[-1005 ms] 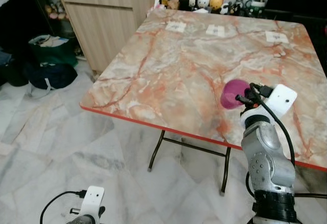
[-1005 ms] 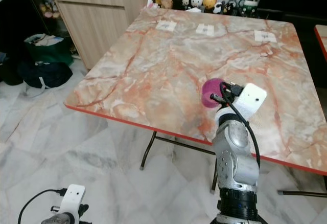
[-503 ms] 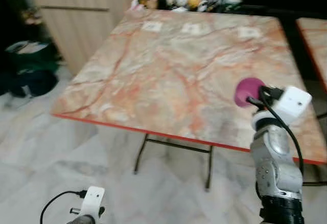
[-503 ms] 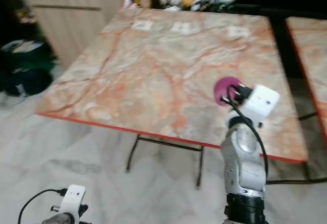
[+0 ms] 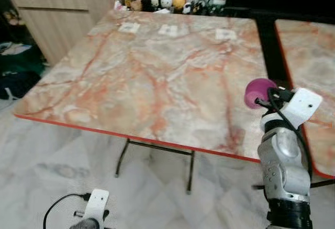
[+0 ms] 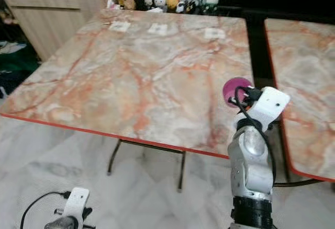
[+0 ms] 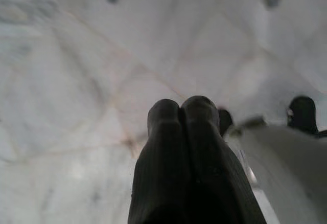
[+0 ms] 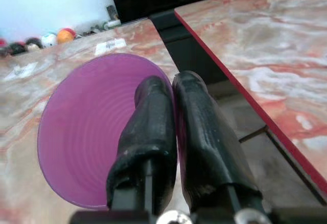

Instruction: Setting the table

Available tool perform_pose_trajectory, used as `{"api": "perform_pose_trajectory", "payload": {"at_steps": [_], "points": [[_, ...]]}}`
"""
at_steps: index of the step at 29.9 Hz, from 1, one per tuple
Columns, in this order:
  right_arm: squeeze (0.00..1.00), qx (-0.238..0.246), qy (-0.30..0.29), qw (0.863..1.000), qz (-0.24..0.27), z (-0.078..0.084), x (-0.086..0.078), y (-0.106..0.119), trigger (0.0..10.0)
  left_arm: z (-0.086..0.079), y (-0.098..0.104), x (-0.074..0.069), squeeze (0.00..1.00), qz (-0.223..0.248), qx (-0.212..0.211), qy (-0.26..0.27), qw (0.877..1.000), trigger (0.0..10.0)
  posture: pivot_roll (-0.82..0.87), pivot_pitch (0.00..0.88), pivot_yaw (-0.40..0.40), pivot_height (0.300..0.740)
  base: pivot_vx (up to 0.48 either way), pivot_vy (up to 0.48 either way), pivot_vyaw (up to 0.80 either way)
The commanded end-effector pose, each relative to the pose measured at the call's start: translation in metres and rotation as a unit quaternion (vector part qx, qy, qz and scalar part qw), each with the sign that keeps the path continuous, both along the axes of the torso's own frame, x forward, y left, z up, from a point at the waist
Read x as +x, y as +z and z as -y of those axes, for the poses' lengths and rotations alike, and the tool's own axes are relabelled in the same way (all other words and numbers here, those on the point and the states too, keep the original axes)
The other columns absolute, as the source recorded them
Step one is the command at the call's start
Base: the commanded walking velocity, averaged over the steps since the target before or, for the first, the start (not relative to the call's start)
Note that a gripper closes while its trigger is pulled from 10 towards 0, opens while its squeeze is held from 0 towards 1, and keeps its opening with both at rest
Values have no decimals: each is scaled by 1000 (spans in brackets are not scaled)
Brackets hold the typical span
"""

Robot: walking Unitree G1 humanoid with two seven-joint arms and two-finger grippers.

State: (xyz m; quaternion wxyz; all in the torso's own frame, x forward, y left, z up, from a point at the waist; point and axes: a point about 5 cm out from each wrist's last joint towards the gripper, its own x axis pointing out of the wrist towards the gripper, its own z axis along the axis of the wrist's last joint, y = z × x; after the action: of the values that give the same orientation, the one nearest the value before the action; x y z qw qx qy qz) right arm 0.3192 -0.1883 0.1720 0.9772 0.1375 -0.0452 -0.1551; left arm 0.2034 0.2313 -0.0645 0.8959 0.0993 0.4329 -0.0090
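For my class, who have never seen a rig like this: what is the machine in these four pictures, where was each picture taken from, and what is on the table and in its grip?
This is a mobile robot with two silver arms, each ending in two long black fingers. The two wide pictures come from the two eyes of a camera on its head, looking down at a marble-patterned table with a red edge; a second table stands to the robot's right. The other two pictures come from a camera on each wrist, looking along that arm's fingers.

The right gripper is raised near the table's right edge, shut on the rim of a purple bowl. The left gripper hangs low over the pale floor, shut and holding nothing.

On the table lie three small white cards near the far edge, with little round figurines behind them.
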Motion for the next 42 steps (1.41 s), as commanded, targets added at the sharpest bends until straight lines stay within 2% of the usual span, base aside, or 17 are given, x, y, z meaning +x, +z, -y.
{"api": "perform_pose_trajectory", "payload": {"at_steps": [1,26,39,42], "points": [[0,-1,-16,1000,5,8,0,3,10000,-2,0,0,0,-3,3,-1,1000,10000,112,79,6,740,0,-461,-800],[0,-1,-28,1000,4,11,2,4,10000,-3,1,0,0,-3,3,-1,1000,10000,107,82,11,740,0,-445,-32],[0,2,-35,999,-1,14,2,2,10000,-2,0,-1,0,-2,-9,9,1000,10000,104,84,9,740,0,0,0],[0,10,-33,999,-6,13,3,1,10000,-2,0,-1,0,-2,-9,9,1000,10000,105,84,9,740,0,0,-800]]}}
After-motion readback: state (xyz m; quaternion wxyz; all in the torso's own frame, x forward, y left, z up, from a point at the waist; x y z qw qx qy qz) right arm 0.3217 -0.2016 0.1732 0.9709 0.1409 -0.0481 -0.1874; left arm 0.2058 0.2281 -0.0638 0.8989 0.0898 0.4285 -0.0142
